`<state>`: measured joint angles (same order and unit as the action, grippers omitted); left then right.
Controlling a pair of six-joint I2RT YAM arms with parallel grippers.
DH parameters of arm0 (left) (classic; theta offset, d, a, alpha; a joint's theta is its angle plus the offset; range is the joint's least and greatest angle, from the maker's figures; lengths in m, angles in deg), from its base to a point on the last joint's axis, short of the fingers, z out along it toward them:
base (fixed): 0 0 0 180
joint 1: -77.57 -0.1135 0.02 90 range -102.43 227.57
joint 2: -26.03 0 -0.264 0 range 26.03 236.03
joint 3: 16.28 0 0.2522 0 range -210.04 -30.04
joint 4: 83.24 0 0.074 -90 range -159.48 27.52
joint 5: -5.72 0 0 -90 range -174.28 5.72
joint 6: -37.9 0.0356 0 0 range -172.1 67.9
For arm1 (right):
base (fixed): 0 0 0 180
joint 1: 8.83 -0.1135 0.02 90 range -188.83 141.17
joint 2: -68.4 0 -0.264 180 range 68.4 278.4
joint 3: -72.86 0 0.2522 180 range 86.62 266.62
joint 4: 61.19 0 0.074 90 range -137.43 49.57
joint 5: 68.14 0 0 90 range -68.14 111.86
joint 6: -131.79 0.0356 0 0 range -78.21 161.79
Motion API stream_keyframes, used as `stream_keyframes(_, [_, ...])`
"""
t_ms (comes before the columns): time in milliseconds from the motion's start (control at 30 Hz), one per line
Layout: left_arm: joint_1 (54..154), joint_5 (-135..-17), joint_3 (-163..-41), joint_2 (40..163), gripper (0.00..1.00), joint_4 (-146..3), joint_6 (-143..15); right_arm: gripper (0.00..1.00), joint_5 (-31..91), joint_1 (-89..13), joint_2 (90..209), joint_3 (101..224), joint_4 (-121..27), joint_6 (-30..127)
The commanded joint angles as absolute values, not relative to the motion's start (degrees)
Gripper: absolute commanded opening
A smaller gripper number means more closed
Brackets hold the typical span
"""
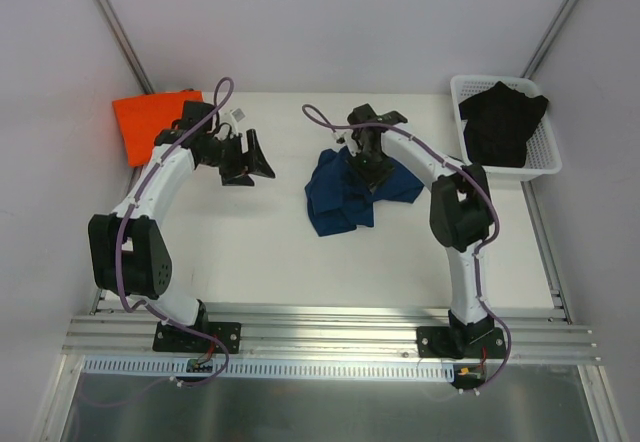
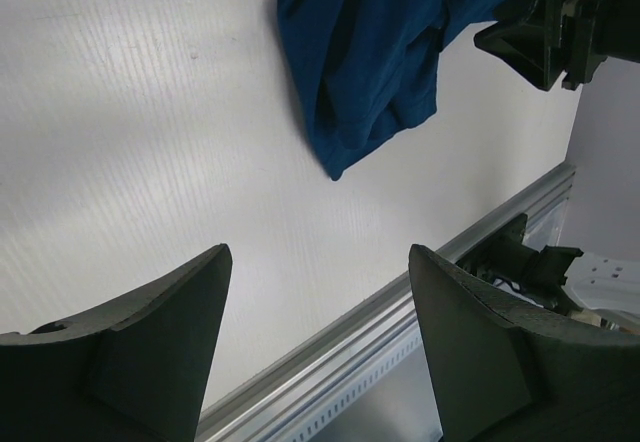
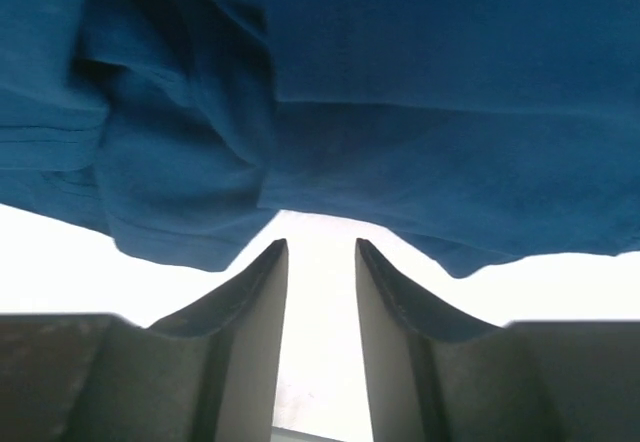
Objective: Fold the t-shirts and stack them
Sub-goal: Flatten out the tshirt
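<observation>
My left gripper [image 2: 320, 254]: jaws wide apart, empty, over bare table [image 2: 130, 132]. My right gripper [image 3: 320, 247]: jaws slightly parted, empty, at edge of crumpled navy shirt [image 1: 335, 204], frame centre. Orange shirt [image 1: 148, 122] flat, upper left.

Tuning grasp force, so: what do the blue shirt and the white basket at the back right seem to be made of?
Blue shirt: soft matte cloth, likely a knit; it lies crumpled in loose folds, with a stitched hem showing. White basket: probably rigid moulded plastic, smooth, judging by its thin slotted walls.
</observation>
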<state>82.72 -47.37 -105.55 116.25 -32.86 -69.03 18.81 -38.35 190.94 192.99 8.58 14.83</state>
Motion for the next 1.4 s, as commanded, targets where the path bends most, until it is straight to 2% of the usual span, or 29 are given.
stream_keyframes(0, [81.9, -47.0, -108.1, 114.8, 0.73, -32.6, -69.2, 0.36, 20.5, -39.6, 190.9, 193.3, 10.6, 15.9])
stream_keyframes(800, [79.0, -46.5, -108.5, 114.3, 0.73, -32.6, -70.7, 0.31, 18.1, -40.6, 196.9, 194.6, 10.0, 14.3])
stream_keyframes(900, [78.7, -46.4, -108.5, 114.3, 0.73, -32.6, -70.7, 0.23, 17.2, -40.6, 197.5, 195.4, 9.6, 13.9])
stream_keyframes(1033, [78.4, -46.2, -108.3, 114.2, 0.73, -32.6, -70.8, 0.02, 15.2, -40.3, 197.4, 197.6, 9.3, 13.8])
stream_keyframes(1367, [78.8, -44.2, -107.0, 113.7, 0.73, -32.7, -72.5, 0.01, 13.7, -39.3, 190.7, 202.9, 8.6, 13.2])
